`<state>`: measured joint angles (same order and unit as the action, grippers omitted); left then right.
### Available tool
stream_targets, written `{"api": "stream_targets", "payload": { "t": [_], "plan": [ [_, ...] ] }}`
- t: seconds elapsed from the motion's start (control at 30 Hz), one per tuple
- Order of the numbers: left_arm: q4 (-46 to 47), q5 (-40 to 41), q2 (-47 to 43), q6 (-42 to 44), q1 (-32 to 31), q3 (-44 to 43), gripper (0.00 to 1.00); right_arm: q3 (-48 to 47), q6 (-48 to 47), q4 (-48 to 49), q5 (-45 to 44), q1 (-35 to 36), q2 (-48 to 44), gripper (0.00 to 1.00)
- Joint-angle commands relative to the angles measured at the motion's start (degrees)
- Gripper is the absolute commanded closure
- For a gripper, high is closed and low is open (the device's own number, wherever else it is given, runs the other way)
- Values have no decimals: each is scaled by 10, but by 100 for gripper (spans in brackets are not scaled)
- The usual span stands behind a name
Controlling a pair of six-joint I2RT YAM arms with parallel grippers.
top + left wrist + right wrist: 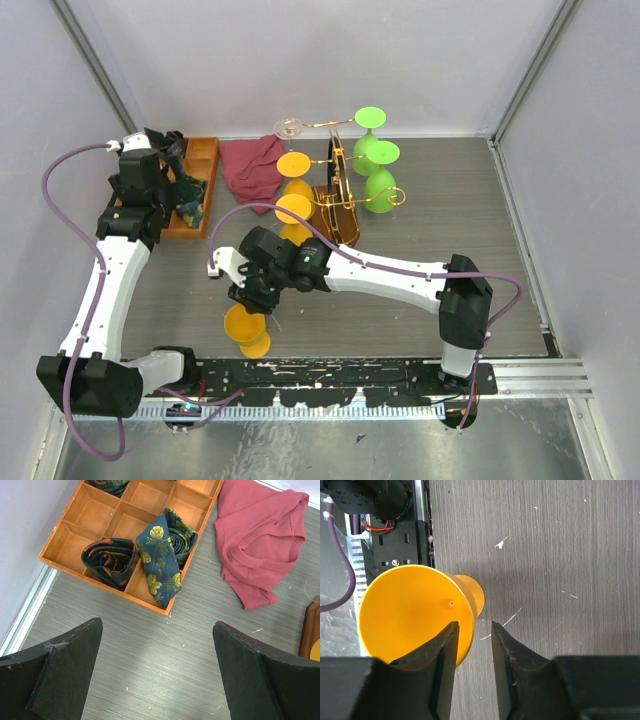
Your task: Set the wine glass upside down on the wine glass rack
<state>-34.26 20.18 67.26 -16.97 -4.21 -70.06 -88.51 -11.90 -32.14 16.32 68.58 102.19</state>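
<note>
The right fingers (474, 626) are standing only narrowly apart at the rim of the smooth orange wine glass (410, 610). It is sitting at the near edge of the grey wood-grain bench (560, 555), well apart from the wine glass rack (340, 195); I cannot tell whether they are pinching it. The left fingers (156, 625) are hanging wide open, holding nothing, beside one compartmented wooden tray (75, 545) carrying three rolled patterned ties (165, 550). The gold wire rack is showing two orange rounds (293, 208) on its left and green glasses (380, 152) on its right, with one clear glass (288, 128) behind and one crumpled red cloth (260, 540) lying nearby.
</note>
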Motion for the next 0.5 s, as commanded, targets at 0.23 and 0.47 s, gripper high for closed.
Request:
{"api": "stream_targets", "payload": {
  "t": [0.23,0.47],
  "plan": [
    [-3,-5,-9,3,4,1,2,-33,6,0,-21,3,6,93],
    [-11,-8,-7,-12,5,-17,2,-33,10,10,-74,4,-15,99]
  ]
}}
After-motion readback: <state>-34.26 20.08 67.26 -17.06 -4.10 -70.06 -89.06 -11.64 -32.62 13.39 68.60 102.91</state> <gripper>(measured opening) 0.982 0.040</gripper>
